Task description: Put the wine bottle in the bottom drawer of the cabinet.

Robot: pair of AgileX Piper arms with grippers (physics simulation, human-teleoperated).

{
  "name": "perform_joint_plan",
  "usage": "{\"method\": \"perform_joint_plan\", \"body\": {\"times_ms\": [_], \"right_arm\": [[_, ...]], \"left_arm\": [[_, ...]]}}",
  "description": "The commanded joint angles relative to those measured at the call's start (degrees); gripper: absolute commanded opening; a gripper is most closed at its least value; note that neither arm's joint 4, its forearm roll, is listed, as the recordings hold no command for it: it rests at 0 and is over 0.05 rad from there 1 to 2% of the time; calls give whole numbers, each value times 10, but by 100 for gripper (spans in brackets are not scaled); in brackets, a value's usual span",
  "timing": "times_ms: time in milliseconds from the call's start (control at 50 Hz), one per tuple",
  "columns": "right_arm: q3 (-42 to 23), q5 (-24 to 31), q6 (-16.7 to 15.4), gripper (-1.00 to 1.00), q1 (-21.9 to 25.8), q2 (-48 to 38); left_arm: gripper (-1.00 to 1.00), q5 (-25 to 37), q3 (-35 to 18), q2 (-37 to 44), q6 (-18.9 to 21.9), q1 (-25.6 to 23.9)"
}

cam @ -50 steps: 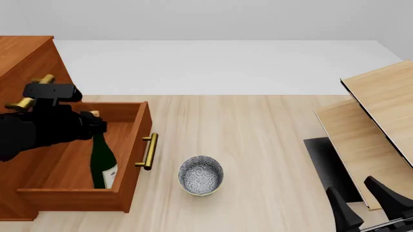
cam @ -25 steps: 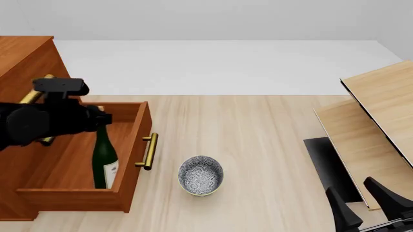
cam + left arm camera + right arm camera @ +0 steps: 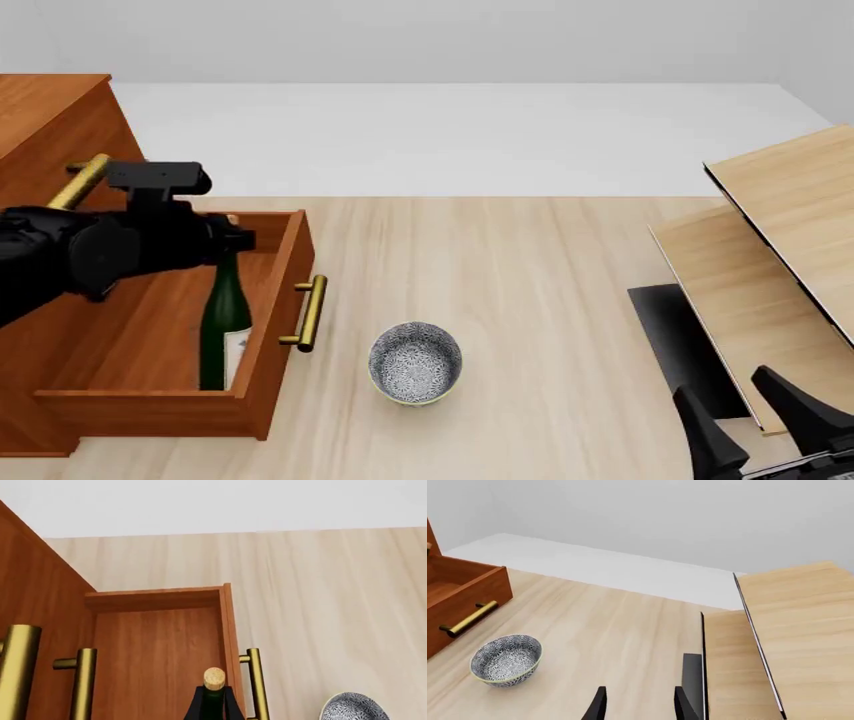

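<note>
Now my left gripper [image 3: 230, 240] is pinching the neck of the wine bottle [image 3: 226, 325], which is standing upright inside the pulled-out bottom drawer [image 3: 274, 330] of the cabinet [image 3: 54, 120]. My right gripper [image 3: 637, 705] is hanging spread apart over the surface [image 3: 534, 290], holding nothing. A patterned bowl [image 3: 415, 362] is sitting near the drawer's front.

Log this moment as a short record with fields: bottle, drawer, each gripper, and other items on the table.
wine bottle: upright inside the bottom drawer, near its front panel
bottom drawer: pulled open from the cabinet
left gripper: at the bottle neck; grip state unclear
right gripper: open, holding nothing, over the table
bowl: on the table in front of the drawer's handle
light-wood shelf unit: on the right side
</note>
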State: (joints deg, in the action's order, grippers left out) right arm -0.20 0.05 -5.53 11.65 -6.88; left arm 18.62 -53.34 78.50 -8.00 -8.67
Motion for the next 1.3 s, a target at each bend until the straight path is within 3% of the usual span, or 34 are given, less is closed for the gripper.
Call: {"method": "perform_joint_plan", "body": {"times_ms": [20,600,1060,1300], "right_arm": [[0,12,0,100,-1,12],[1,20,0,100,-4,18],[2,15,1,100,-14,7],[2,16,1,100,-16,6]], "left_arm": [[-100,14,52,55,32,0],[-100,-33,70,109,28,4],[-100,-17,3,175,62,30],[-100,-16,-13,195,59,27]]}}
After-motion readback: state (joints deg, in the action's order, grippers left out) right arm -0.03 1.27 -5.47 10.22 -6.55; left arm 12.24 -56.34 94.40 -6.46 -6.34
